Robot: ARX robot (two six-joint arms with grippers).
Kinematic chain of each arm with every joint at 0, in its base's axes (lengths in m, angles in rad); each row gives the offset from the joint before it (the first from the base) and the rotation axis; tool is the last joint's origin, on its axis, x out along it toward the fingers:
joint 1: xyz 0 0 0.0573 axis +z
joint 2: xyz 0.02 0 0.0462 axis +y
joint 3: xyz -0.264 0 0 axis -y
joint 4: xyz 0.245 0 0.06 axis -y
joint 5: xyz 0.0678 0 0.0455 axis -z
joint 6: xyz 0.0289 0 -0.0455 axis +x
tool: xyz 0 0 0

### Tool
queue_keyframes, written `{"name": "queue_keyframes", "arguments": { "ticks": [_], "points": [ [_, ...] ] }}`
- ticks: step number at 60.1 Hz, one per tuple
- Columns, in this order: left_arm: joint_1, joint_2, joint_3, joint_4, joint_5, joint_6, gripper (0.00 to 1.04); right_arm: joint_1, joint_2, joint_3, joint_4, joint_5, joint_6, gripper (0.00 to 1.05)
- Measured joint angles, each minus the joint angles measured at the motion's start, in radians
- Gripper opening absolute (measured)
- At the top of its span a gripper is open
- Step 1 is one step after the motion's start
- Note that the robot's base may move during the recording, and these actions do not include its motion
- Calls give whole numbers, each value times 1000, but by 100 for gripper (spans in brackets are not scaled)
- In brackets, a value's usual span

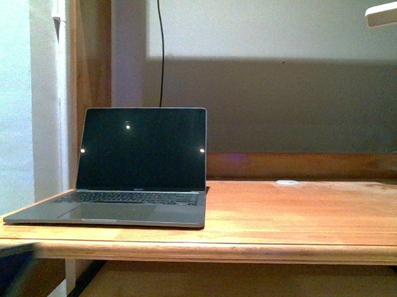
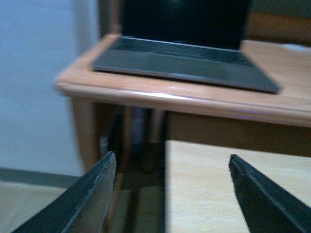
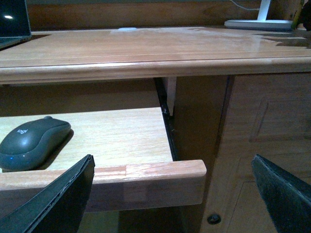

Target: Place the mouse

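The dark grey mouse (image 3: 31, 143) shows only in the right wrist view, lying on the light wooden pull-out tray (image 3: 121, 131) under the desk top. My right gripper (image 3: 172, 158) is open and holds nothing. It sits in front of the tray's front rail (image 3: 146, 171), apart from the mouse. My left gripper (image 2: 171, 156) is also open and holds nothing, low in front of the desk, at the tray's near corner (image 2: 228, 184). The front view shows part of one gripper, but not the mouse.
An open laptop (image 1: 129, 172) with a dark screen stands at the desk's left end (image 1: 300, 217). A small flat white disc (image 1: 288, 182) lies near the desk's back rail. A white lamp base (image 3: 257, 23) stands at the far right. The desk's side panel (image 3: 262, 126) adjoins the tray.
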Motion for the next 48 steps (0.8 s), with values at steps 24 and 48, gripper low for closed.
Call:
{"name": "queue_keyframes", "arguments": {
  "ticks": [24,48],
  "points": [
    [193,-303,-142,-98,187,66,2,27,47,31,-81,-91,79,97],
    [403,-465,-208,-187,390,73,3,569,780,366,162,244,196,97]
  ]
}}
